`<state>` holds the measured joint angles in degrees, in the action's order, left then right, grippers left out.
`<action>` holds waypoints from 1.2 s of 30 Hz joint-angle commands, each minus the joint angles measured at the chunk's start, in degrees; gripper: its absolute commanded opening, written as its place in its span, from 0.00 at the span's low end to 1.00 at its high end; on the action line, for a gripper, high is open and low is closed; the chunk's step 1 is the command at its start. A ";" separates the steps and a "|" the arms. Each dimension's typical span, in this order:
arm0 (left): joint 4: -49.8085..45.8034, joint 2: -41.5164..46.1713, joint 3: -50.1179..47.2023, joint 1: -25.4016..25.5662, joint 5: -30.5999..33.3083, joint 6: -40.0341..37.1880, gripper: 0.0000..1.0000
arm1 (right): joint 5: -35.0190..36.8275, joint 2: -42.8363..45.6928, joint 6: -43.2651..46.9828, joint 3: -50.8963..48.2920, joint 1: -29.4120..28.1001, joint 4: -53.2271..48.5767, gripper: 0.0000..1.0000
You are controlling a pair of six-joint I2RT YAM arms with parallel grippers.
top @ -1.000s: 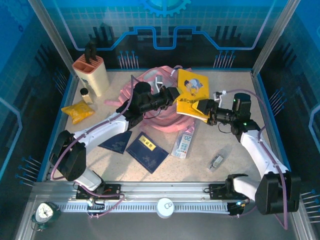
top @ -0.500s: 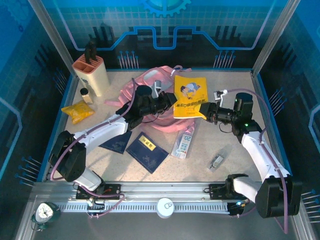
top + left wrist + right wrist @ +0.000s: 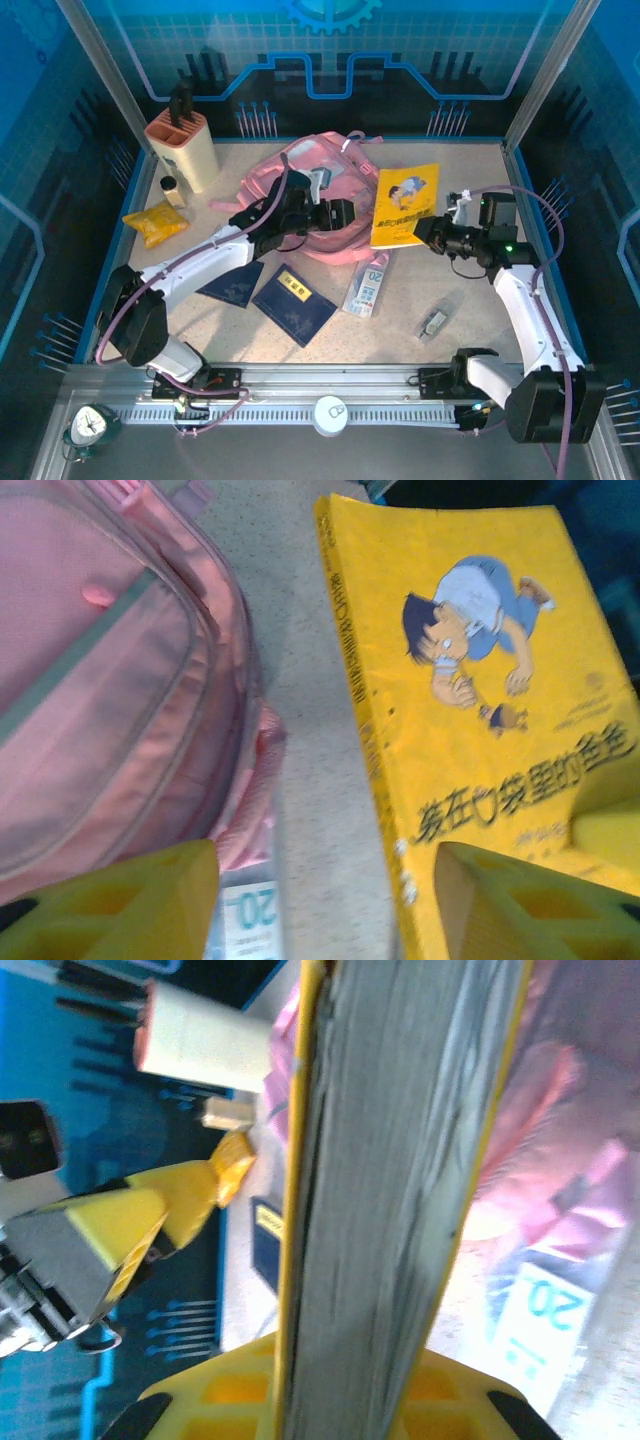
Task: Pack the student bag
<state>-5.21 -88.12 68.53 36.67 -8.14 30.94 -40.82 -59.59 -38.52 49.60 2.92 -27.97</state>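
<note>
Top external, entry: student bag (image 3: 335,165), pink fabric, pale trim.

Location: slumped flat on table (image 3: 475,175), directly beneath and just beyond left gripper (image 3: 343,213); off to the left of right gripper (image 3: 421,233), apart from it.

Left gripper: jaws apart, nothing between them. From left wrist, zipped pink panel ahead and to its left, yellow book (image 3: 470,680) ahead and to its right, bare table between the two.

Right gripper: clamped on lower corner of yellow book, held raised and tilted just right of the bag. From right wrist, page edge running straight out from the pads.

Handling, judged: soft, limp, light while unfilled; likely to sag, fold and close its own mouth when lifted. Loose straps prone to snagging. Not fragile, not slippery.

Hold points, judged: stiffer zip edge or trimmed rim of the opening, nearest the left gripper's tips, for spreading the mouth; thin panel fabric a poor grip.

Near the grippers' bases: white packet (image 3: 368,285), dark blue booklet (image 3: 293,303).
</note>
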 commanded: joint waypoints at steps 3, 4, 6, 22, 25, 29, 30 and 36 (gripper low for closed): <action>-12.31 -8.19 8.13 2.50 6.82 -24.03 0.68 | 5.39 2.27 7.92 3.12 2.80 -7.63 0.00; -13.64 -9.95 9.57 2.78 8.01 -25.45 0.68 | 5.52 2.37 7.98 2.98 3.43 -7.72 0.00; -16.10 -14.01 12.85 3.11 10.48 -27.36 0.69 | 5.92 2.31 7.93 2.78 4.66 -7.96 0.00; -16.96 -34.82 26.58 2.99 27.94 -36.14 0.67 | 3.40 -0.78 7.58 2.34 6.48 -5.96 0.00; -16.03 -36.57 27.15 2.82 30.21 -37.66 0.60 | 3.47 -0.79 7.52 2.25 6.58 -5.99 0.00; -13.66 -35.72 26.67 2.55 32.82 -40.15 0.35 | 3.51 -0.96 7.54 2.56 6.58 -5.88 0.00; -13.39 -35.15 26.65 2.40 32.79 -40.84 0.30 | 3.48 -1.04 7.50 2.59 6.57 -5.90 0.00; -13.07 -28.20 25.80 0.53 32.36 -46.89 0.02 | 2.99 -1.96 7.74 3.86 5.75 -7.38 0.00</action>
<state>-19.51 -122.52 93.97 39.20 21.67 -11.70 -35.14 -61.49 -31.88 50.37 8.69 -36.53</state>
